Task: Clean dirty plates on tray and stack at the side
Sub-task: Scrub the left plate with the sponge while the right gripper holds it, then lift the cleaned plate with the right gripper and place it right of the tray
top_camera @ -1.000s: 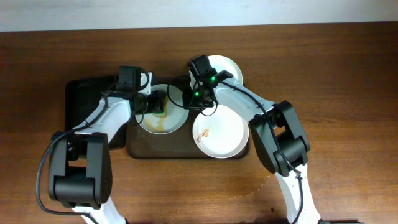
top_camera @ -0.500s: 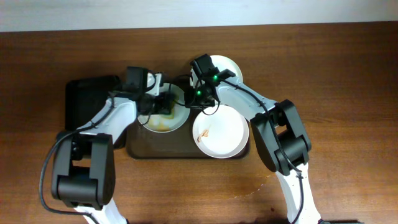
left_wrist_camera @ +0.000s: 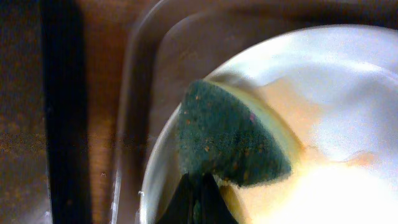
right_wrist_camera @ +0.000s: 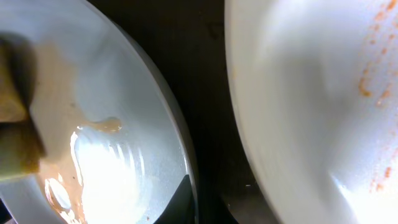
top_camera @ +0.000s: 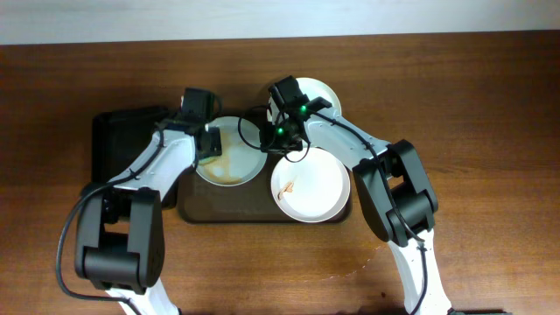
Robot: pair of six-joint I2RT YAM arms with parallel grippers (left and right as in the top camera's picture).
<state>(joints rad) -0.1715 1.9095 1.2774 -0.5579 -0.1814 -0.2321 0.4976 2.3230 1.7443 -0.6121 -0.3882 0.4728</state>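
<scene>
White with an orange film, the left plate [top_camera: 234, 166] is sitting on the brown tray [top_camera: 227, 215], and scrubbing is under way: the left hand [left_wrist_camera: 194, 202] is clenching a green sponge [left_wrist_camera: 230, 143] at its left rim, while the right hand [top_camera: 282, 145] appears to be pinching the opposite rim. Next, the sponge is needing a sweep across the film. A second smeared plate [top_camera: 315, 188] is crowding just beside; bare tabletop [top_camera: 472, 105] is lying open rightward for stacking.
</scene>
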